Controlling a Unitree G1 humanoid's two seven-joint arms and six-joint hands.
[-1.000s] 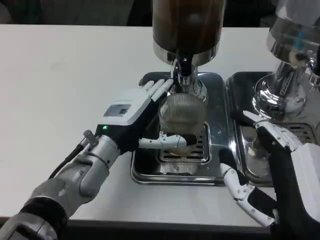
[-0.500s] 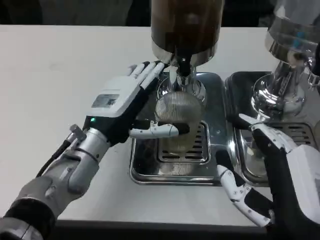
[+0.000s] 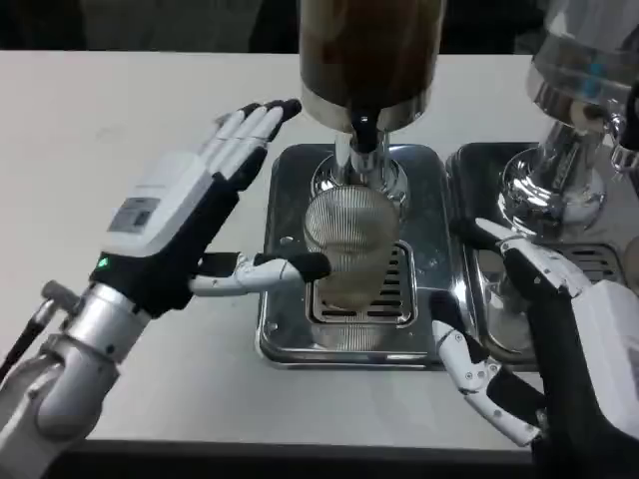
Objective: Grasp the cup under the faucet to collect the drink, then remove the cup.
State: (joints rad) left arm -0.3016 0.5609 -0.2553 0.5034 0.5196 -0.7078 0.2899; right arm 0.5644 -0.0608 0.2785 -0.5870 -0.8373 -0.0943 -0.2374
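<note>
The left hand (image 3: 185, 215) was open, fingers spread, holding nothing, just left of the one ribbed cup (image 3: 344, 244). The cup stood on a drip tray (image 3: 290, 334) under the faucet (image 3: 365, 135). The right hand (image 3: 534, 329), also open, held nothing beside a second tray (image 3: 479, 299) on the white tabletop (image 3: 120, 110).

The ribbed clear cup (image 3: 346, 244) stands on the drip tray (image 3: 419, 190), right under the faucet (image 3: 363, 135). My left hand (image 3: 190, 215) is spread left of the cup, thumb tip just beside it. My right hand (image 3: 529, 329) waits to the cup's right, fingers apart, holding nothing.
</note>
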